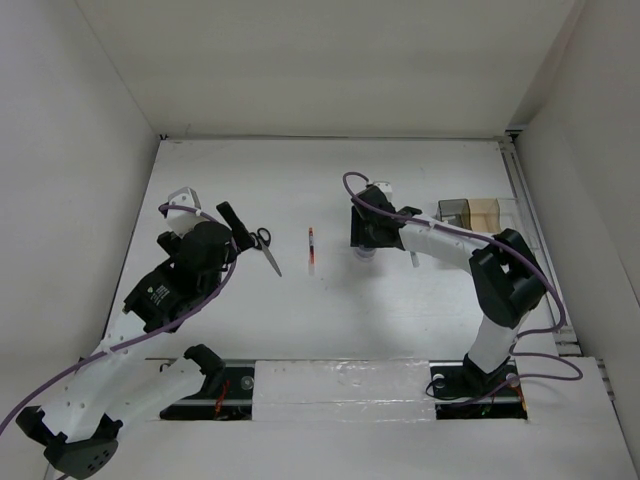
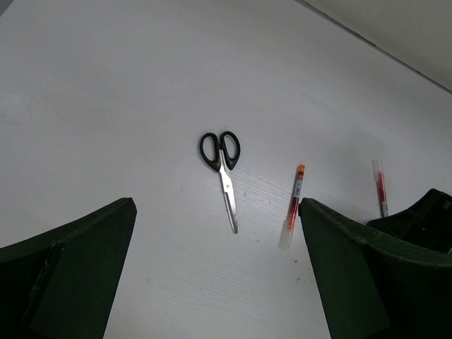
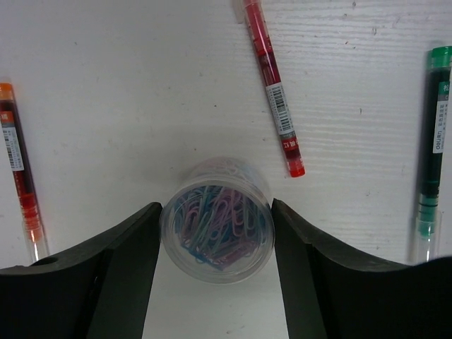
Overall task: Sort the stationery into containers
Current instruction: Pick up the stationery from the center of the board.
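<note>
- The left gripper (image 1: 240, 228) is released, its fingers spread wide with nothing between them, held above the worktop (image 1: 300, 320).
- The scissors (image 2: 224, 169) lie flat and closed just ahead of the left gripper, roughly in line with the gap between its fingers, handles away from it and blades toward it.
- To the right of the left gripper lies a red pen (image 2: 294, 201), and further right a second red pen (image 2: 380, 187), beside the other arm.
- The right gripper (image 3: 216, 208) is low over the worktop and grasps a clear round tub (image 3: 216, 229) of coloured paper clips, with a finger against each side of it.
- The tub stands upright on the worktop.
- One red pen (image 3: 274, 92) lies just ahead of the right gripper, slanted and clear of the tub.
- Another lies off to its left.
- A green pen (image 3: 432, 155) lies off to its right.
- The organizer (image 1: 470, 212), dark grey and tan, sits further right of the right gripper, apart from it.
</note>
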You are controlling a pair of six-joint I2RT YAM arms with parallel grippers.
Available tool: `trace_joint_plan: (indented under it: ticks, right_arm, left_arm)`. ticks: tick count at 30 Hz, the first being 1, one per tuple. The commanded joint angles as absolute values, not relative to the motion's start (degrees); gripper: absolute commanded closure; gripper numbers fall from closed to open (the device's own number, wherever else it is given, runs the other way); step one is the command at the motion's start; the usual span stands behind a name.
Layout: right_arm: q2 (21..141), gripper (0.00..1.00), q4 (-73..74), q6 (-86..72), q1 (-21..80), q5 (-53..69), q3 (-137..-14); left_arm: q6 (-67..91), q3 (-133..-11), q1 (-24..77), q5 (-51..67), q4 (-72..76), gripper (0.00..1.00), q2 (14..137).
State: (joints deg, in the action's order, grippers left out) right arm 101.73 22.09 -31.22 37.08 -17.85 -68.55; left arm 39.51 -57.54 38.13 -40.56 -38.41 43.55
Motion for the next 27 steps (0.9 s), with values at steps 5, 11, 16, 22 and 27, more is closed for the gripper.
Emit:
trace_joint_plan:
  ticks: [5,11,16,22,27]
  right_arm:
    - [101.7,0.49,19.3,-31.1,36.7,-18.5,-68.5]
    - [102.2,0.77,18.8,-31.1,36.7,-17.5,-66.8]
    - [101.5,1.00,19.3,-31.1,37.2,-17.5,-67.3]
    - [93.1,1.00,21.5,-29.9,36.7,-15.5,-70.3]
    - [89.5,1.00,24.8,-27.9,33.4,-16.3,-74.0]
  left_arm:
    - [38.8,-57.2,38.0,-40.7,-36.9,0.00,42.9]
    - [38.8,-57.2,38.0,-40.7,-36.9,0.00,42.9]
    - [38.8,-57.2,38.0,-40.7,-36.9,0.00,42.9]
    - [38.8,-57.2,38.0,-40.7,-36.9,0.00,41.8]
    - [38.8,-57.2,38.0,-40.7,-36.9,0.00,41.8]
